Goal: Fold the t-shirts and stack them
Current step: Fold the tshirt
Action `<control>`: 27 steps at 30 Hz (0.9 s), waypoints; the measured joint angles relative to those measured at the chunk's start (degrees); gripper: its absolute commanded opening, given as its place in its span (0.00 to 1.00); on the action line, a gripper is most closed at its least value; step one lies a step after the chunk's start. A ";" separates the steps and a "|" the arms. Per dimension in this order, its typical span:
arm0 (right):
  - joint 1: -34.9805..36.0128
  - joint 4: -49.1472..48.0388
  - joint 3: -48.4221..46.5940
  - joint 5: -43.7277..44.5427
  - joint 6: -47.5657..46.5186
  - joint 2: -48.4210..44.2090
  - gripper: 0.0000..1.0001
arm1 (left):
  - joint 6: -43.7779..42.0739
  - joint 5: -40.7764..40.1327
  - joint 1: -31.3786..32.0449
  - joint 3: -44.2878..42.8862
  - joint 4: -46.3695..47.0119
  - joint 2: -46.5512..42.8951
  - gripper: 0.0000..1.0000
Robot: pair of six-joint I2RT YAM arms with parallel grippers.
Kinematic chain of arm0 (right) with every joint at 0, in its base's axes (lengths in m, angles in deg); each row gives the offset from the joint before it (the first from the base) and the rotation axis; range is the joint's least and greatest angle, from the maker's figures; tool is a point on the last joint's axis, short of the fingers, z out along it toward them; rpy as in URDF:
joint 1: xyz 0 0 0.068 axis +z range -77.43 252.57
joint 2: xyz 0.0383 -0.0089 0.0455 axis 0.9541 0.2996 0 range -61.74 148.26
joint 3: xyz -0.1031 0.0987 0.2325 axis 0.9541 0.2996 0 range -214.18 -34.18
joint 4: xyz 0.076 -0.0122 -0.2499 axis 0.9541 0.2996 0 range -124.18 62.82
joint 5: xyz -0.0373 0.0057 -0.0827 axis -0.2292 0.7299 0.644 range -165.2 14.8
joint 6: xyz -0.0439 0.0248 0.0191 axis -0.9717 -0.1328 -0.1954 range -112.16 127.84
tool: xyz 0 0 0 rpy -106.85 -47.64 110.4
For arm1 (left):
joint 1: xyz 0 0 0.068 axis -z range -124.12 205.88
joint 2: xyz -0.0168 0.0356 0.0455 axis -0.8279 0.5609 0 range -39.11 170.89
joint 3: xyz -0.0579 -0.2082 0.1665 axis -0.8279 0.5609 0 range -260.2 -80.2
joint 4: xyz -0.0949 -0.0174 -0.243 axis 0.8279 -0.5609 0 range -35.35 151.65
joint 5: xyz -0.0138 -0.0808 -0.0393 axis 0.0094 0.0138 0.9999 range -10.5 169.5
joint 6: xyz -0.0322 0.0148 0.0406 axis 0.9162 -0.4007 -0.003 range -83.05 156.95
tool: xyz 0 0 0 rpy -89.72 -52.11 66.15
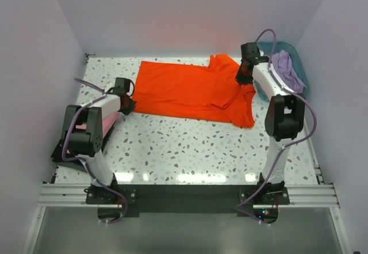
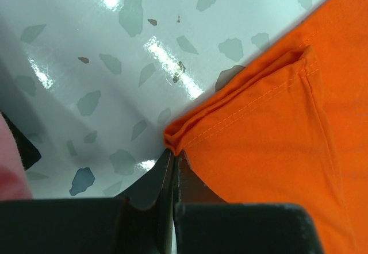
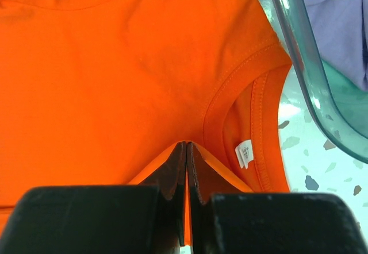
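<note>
The orange t-shirt (image 1: 190, 90) lies spread across the back of the speckled table (image 1: 190, 150), its collar end to the right. My left gripper (image 1: 127, 103) is shut on the shirt's near-left hem corner (image 2: 175, 136). My right gripper (image 1: 241, 76) is shut on a fold of the orange t-shirt (image 3: 115, 76) by the collar, near the white neck label (image 3: 244, 152). A lavender t-shirt (image 1: 287, 70) lies inside the teal basket (image 1: 299, 56). A pink t-shirt (image 1: 95, 122) shows under my left arm, with a dark cloth edge (image 2: 23, 147) beside it.
The teal plastic basket stands at the back right corner, its rim (image 3: 299, 53) close to my right gripper. White walls close in the table on three sides. The metal rail (image 1: 184, 195) with the arm bases runs along the near edge.
</note>
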 measured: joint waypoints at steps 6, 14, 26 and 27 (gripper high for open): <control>0.00 1.62 -5.09 0.66 -0.57 3.80 0.00 | 0.00 -0.13 -0.11 0.00 -0.07 0.00 0.00; -0.39 2.21 -4.92 1.81 -0.98 6.29 0.17 | -0.02 -0.31 -0.46 0.00 -0.37 -0.13 0.00; 1.09 -1.75 6.97 1.44 -2.91 1.86 0.59 | -0.42 0.00 -0.50 0.11 -0.44 -1.36 0.00; 1.66 -1.97 9.49 1.38 -2.82 0.63 0.59 | -0.50 0.02 -0.50 0.11 -0.46 -1.51 0.00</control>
